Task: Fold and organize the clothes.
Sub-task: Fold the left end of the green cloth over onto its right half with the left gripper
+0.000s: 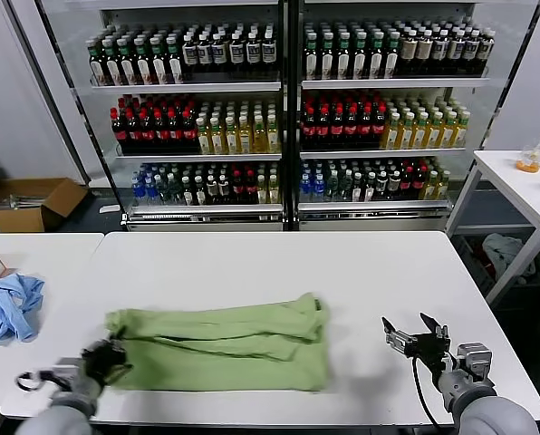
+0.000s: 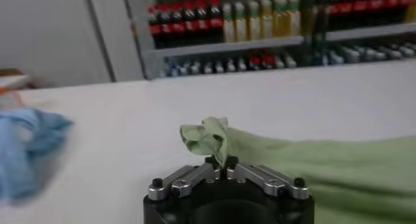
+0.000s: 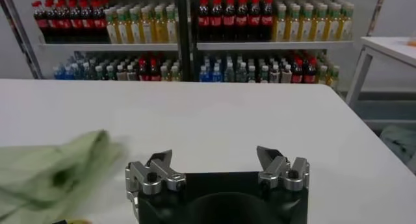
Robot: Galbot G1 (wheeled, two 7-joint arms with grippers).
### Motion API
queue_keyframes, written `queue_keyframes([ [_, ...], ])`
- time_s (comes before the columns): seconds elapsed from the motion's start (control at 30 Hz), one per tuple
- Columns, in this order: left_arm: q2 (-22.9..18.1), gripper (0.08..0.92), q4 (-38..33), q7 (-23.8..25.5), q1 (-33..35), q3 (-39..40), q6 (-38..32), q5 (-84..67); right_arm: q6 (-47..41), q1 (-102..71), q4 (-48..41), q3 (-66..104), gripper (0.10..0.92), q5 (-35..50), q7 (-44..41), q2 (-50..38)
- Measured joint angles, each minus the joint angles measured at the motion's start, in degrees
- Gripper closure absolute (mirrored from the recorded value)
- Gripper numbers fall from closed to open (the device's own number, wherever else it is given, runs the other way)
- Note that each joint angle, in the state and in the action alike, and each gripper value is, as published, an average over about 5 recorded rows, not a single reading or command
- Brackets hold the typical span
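R gripper jaws wide, green shirt beside

Bare table behind green shirt, blue garment far left, open tabletop right.

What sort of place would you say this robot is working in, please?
Probably a test lab dressed as a shop: glass-door drink coolers packed with bottles stand behind plain white tables, and a cardboard box sits on the floor. The left gripper pinches the green shirt; the right gripper waits open.
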Motion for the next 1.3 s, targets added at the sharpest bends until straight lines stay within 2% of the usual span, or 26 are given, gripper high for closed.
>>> queue_keyframes([
  [0.13,0.9,0.898,-1.7,0.8,0.1,-3.6,1.2,-6.9,0.1,0.0,0.2,-0.4,0.203,-0.4,-0.2,-0.2],
  [0.27,0.0,0.898,-5.2,1.5,0.4,-4.4,2.5,-15.1,0.2,0.2,0.2,-0.9,0.203,-0.8,-0.2,-0.2],
  [0.47,-4.6,0.898,-11.0,2.5,0.4,-2.0,3.8,-25.9,0.3,0.4,0.2,-2.0,0.203,-1.6,-0.3,-0.2],
  [0.63,-9.4,0.898,-13.1,2.6,-0.8,2.1,3.9,-31.2,0.3,0.7,0.2,-2.4,0.203,-1.8,-0.4,-0.7],
  [0.93,-16.2,0.898,-11.2,1.9,-5.0,11.4,3.1,-33.6,0.3,1.3,0.0,-3.4,0.203,-2.3,-0.4,-0.2],
  [1.17,-18.5,0.895,-7.2,1.4,-8.8,17.7,2.6,-33.0,0.3,1.6,-0.3,-3.5,0.203,-2.5,-0.5,-0.1],
  [1.3,-19.1,0.836,-4.8,1.8,-10.6,20.7,3.0,-32.2,0.3,1.7,-0.6,-3.3,0.203,-2.5,-0.5,-0.2],
])
